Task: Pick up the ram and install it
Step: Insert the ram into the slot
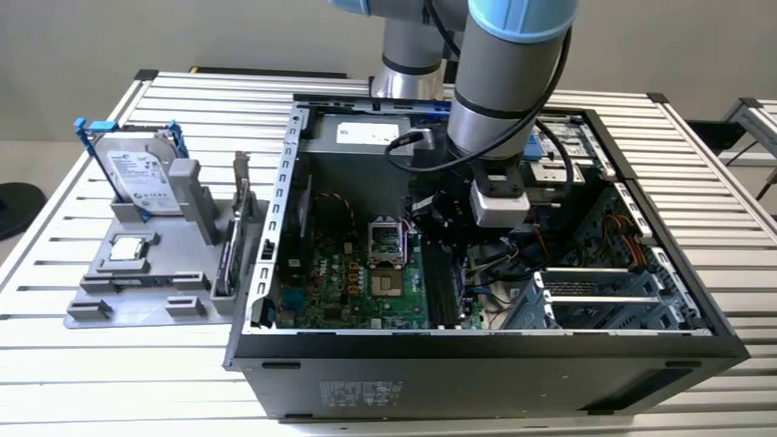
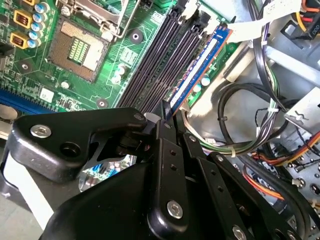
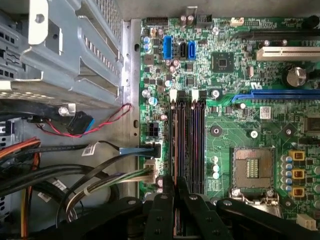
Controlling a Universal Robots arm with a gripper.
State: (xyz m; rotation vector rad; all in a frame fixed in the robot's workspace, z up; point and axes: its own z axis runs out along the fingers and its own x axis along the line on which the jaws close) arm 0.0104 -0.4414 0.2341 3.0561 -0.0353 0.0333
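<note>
The ram [image 2: 200, 70] is a slim blue stick seen edge-on, lying along the outermost of the black memory slots [image 2: 160, 55] on the green motherboard [image 2: 125, 55], on the side nearest the cables. My gripper [image 2: 167, 122] is shut on its near end, with black fingers on either side. In the first wrist view the gripper [image 3: 175, 200] straddles that same slot and the ram [image 3: 175, 150] shows as a thin line. I cannot tell whether it is pressed fully home. In the exterior view the gripper [image 1: 447, 223] is down inside the open computer case [image 1: 486, 346].
The bare processor socket [image 3: 252, 167] lies beside the slots. Bundled cables [image 2: 250, 125] and a metal drive cage [image 3: 75, 50] crowd the other side. Outside the case, at the exterior view's left, a grey fixture [image 1: 134, 291] holds a hard drive [image 1: 140, 177] and an upright card [image 1: 239, 228].
</note>
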